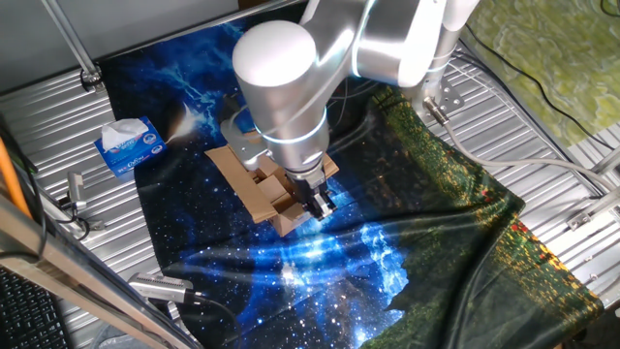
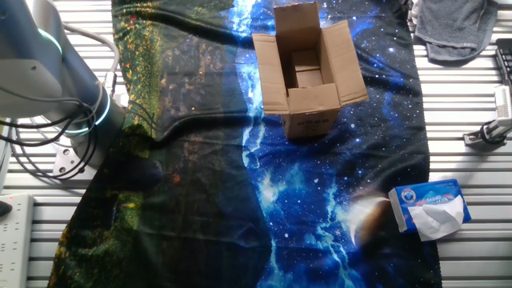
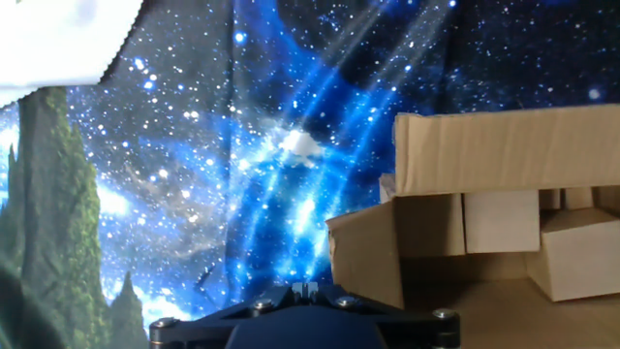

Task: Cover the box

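Note:
The box (image 1: 263,191) is a small brown carton on the starry blue cloth, with all its flaps standing or folded outward. In the other fixed view the box (image 2: 304,76) is open, with smaller cardboard pieces inside and dark print on its near side. My gripper (image 1: 320,202) hangs at the box's near right edge, just above the rim. In the hand view the box (image 3: 484,155) fills the right side, one flap jutting left. My gripper (image 3: 308,288) shows its two fingertips pressed together with nothing between them. The gripper is out of the other fixed view.
A blue-and-white tissue box (image 1: 131,145) lies left of the carton; it also shows in the other fixed view (image 2: 428,206). The printed cloth (image 1: 407,242) covers the slatted metal table. A grey rag (image 2: 456,28) and a metal tool (image 2: 488,132) lie at the side. Cables run near the arm base (image 2: 72,112).

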Robot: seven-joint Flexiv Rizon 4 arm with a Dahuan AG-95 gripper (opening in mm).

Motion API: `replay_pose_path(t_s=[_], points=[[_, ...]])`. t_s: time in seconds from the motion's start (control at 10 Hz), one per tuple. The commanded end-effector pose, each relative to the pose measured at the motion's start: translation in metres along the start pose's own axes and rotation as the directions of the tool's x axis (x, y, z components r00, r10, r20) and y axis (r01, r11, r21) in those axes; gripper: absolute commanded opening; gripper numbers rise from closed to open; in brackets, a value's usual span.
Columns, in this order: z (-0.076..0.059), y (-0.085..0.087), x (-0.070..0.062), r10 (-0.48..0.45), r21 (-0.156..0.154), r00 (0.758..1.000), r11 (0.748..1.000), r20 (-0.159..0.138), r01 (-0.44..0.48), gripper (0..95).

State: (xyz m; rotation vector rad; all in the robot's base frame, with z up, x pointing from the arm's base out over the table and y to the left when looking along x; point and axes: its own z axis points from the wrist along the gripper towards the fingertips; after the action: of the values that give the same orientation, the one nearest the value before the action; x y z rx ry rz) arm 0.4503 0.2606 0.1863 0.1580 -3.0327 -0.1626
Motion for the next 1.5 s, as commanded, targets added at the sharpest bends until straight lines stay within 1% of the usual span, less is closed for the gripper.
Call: replay_pose_path(t_s=[0.1, 0.2, 0.3, 0.4, 0.5, 0.8, 1.5], points=[[0.0004, -0.0001, -0.0002, -0.021, 0.013, 1.0, 1.0, 0.002, 0.021, 0.0], [0.0004, -0.0001, -0.0002, -0.032, 0.025, 0.999, 0.999, 0.004, 0.031, 19.0], [0.0004, -0.0001, -0.0002, -0.055, 0.038, 0.998, 0.998, 0.006, 0.055, 19.0], [0.0004, -0.0001, -0.0002, -0.061, 0.039, 0.998, 0.997, 0.008, 0.06, 38.0], [0.0004, -0.0001, -0.0002, -0.061, 0.041, 0.998, 0.997, 0.01, 0.061, 19.0], [-0.0003, -0.0016, 0.0007, -0.1, 0.071, 0.995, 0.993, 0.021, 0.099, 19.0], [-0.0033, -0.0009, 0.0019, -0.097, 0.077, 0.995, 0.993, 0.027, 0.095, 19.0]])
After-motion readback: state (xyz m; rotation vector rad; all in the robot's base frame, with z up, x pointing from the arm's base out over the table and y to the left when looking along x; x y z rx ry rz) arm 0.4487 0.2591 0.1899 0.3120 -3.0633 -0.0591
